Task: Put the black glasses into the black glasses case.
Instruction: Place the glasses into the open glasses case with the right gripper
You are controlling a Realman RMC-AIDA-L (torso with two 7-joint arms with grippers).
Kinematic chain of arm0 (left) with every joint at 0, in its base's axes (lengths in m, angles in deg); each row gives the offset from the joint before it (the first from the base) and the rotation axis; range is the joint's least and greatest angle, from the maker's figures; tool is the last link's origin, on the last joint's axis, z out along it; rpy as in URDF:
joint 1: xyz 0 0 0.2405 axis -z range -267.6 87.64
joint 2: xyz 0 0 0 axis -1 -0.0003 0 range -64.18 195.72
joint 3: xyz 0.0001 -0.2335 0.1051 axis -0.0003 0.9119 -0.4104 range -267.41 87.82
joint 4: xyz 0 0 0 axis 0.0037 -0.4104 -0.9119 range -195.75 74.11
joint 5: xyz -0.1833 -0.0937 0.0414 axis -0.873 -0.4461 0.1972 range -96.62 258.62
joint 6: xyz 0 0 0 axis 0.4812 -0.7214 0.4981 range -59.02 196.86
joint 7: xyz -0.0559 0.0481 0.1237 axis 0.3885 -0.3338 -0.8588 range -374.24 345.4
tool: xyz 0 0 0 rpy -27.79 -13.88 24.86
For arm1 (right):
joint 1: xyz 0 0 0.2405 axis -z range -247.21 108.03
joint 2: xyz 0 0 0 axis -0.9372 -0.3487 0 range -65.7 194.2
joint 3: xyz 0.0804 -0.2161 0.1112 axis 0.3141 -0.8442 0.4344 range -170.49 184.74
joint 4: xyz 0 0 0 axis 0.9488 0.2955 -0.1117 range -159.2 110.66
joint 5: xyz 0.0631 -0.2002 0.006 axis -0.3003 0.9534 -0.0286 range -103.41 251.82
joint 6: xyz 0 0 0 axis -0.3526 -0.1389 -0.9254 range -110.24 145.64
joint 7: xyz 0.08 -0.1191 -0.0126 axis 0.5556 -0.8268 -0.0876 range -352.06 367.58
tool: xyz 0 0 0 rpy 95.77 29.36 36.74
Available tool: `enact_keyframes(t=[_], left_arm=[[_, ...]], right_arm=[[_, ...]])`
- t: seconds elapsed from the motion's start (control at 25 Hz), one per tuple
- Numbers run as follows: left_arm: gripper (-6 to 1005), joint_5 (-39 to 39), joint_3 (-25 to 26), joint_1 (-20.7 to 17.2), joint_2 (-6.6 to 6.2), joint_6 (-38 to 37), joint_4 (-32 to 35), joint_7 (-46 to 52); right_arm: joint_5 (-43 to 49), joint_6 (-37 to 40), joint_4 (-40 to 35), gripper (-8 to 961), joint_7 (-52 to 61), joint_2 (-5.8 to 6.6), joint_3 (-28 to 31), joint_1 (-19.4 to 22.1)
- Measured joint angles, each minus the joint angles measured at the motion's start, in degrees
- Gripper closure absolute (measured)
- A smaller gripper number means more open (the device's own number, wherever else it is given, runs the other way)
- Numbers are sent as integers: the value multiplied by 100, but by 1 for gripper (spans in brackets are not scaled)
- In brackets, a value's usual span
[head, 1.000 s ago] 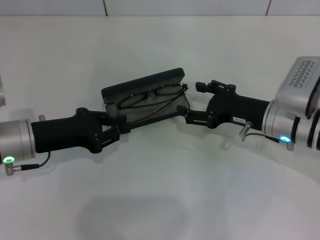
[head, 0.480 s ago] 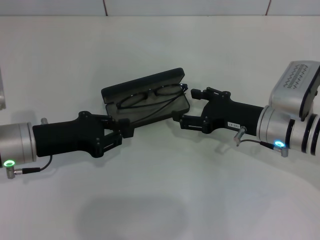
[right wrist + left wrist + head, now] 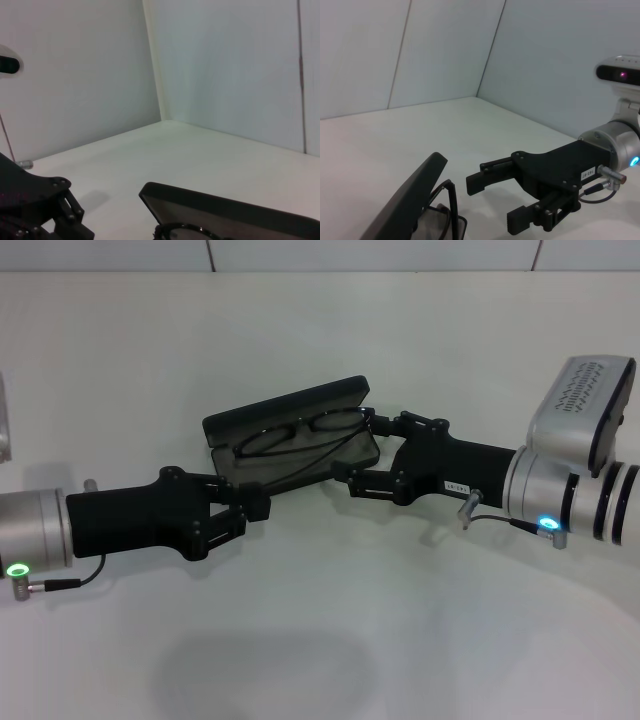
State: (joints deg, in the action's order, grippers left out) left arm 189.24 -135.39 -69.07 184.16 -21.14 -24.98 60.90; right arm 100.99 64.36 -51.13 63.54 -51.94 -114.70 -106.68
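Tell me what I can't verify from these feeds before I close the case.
- Left end effector: in the head view its dark fingers merge with the black glasses case, so contact and opening are unclear.
- Black glasses: the wrist views cut them off at the frame edge, so whether both temples lie inside is unconfirmed.
- Right end effector: open beside the case; contact is unclear.

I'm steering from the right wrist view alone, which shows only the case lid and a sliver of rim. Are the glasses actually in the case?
Observer: Yes. The head view shows the black glasses lying in the tray of the open black glasses case.
Operator: Where's my right hand?
Observer: The right hand is at the case's right end, open.
Operator: And the left one?
Observer: The left hand hovers by the case's front left corner.
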Motion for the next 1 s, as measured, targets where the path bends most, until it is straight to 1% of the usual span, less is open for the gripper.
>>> enact_keyframes(t=[0.32, 0.48, 0.56, 0.72, 0.84, 1.0], left_arm=[[802, 58, 2, 36, 29, 109, -30, 0], [803, 123, -10, 16, 50, 287, -37, 2], [803, 178, -11, 7, 52, 301, -54, 12], [804, 244, -15, 93, 99, 388, -210, -1], [806, 264, -20, 236, 114, 594, -393, -46], [808, 272, -21, 494, 130, 948, -708, -108]], right_arm=[[-12, 107, -63, 109, -40, 0, -24, 21], [-18, 393, -112, 109, -466, 0, 24, 141], [-19, 431, -174, 109, -689, 0, 108, 274], [-19, 589, -243, 109, -1135, 1, 450, 668], [-18, 903, -225, 109, -1551, 1, 785, 988], [11, 1105, -191, 109, -1702, 20, 970, 1223]])
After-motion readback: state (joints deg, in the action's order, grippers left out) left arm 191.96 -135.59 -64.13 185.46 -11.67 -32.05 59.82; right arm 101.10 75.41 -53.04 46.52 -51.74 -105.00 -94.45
